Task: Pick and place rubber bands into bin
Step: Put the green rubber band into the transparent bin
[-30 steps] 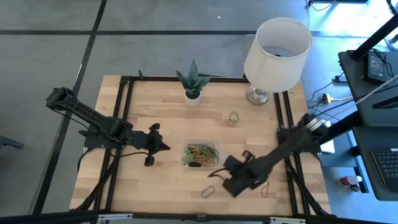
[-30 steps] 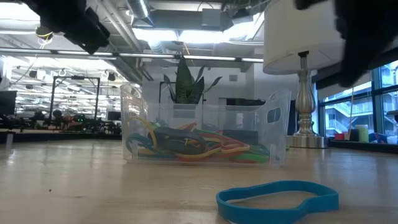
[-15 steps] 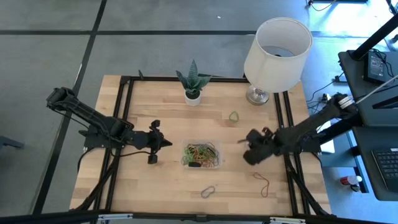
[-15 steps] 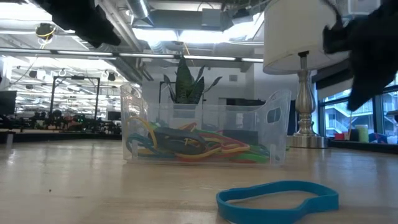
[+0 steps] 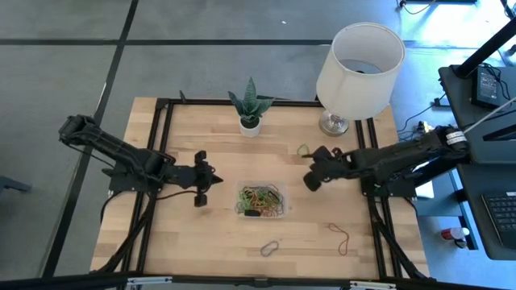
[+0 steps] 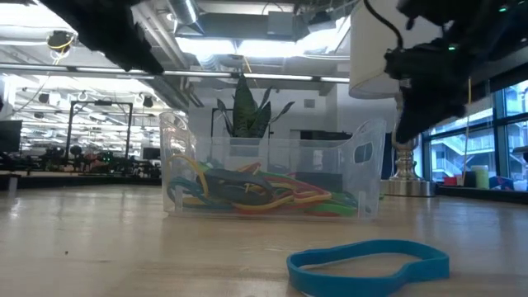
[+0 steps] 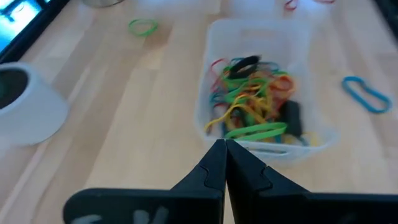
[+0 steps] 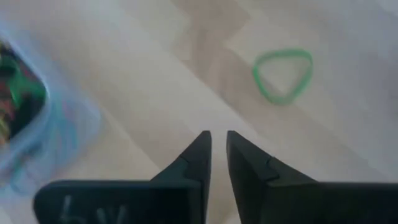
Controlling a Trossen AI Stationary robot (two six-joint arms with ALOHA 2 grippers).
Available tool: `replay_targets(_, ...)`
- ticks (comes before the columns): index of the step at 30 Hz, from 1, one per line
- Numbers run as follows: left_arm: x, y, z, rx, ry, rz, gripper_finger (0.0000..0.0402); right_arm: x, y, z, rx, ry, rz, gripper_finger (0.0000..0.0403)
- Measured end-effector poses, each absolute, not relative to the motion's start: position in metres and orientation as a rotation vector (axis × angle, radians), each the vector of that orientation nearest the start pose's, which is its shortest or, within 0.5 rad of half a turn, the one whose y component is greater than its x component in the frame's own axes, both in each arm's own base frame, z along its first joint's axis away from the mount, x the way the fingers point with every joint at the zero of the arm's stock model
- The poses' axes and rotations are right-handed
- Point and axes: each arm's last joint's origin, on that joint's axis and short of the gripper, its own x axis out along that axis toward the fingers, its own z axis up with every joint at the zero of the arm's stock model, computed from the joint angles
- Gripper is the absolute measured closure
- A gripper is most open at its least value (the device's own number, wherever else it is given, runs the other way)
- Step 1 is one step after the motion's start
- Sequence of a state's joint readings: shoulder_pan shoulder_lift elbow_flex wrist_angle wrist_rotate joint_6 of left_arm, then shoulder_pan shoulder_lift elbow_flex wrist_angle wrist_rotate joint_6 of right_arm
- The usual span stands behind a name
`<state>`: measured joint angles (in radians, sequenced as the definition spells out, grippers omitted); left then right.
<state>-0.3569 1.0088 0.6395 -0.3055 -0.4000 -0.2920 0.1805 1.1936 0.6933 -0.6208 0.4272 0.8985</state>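
The clear bin [image 5: 262, 200] sits mid-table with a tangle of rubber bands [image 7: 252, 102] inside. Loose bands lie flat on the wood: a green one [image 5: 303, 150] near the lamp, a blue one [image 5: 270, 247] by the near edge, and a brown-red one [image 5: 341, 238] to its right. My right gripper [image 5: 310, 173] hovers just near-side of the green band [image 8: 283, 74], its fingers a narrow gap apart with nothing between them [image 8: 217, 134]. My left gripper [image 5: 205, 179] waits left of the bin, shut and empty [image 7: 224, 144].
A white plant pot [image 5: 250, 125] stands at the far edge, and a lamp [image 5: 359, 64] with a wide white shade stands at the far right corner, close to the green band. Black rails [image 5: 161, 145] run along the table's left and right sides.
My right gripper has swung from the near edge beside the blue band, past the bin's right side, toward the far edge and the green band. No band has moved.
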Motion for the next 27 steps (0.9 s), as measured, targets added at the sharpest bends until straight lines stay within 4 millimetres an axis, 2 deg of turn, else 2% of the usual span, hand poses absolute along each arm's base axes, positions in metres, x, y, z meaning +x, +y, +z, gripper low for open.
replay_targets(6, 0.192, -0.044, 0.233, 0.019, 0.671, 0.191, 0.0400, 0.227, 0.002, 0.196, 0.521, 0.792, -0.680, 0.0308)
replay_targets(13, 0.193, -0.030, 0.235, 0.038, 0.678, 0.185, 0.0400, 0.246, -0.022, 0.162, 0.520, 0.861, -0.793, 0.0260)
replay_targets(23, 0.194, -0.027, 0.235, 0.003, 0.687, 0.160, 0.0400, 0.252, -0.042, 0.121, 0.508, 1.004, -0.908, 0.0258)
replay_targets(27, 0.194, -0.027, 0.235, -0.035, 0.682, 0.173, 0.0400, 0.254, -0.044, 0.114, 0.509, 1.057, -0.878, 0.0288)
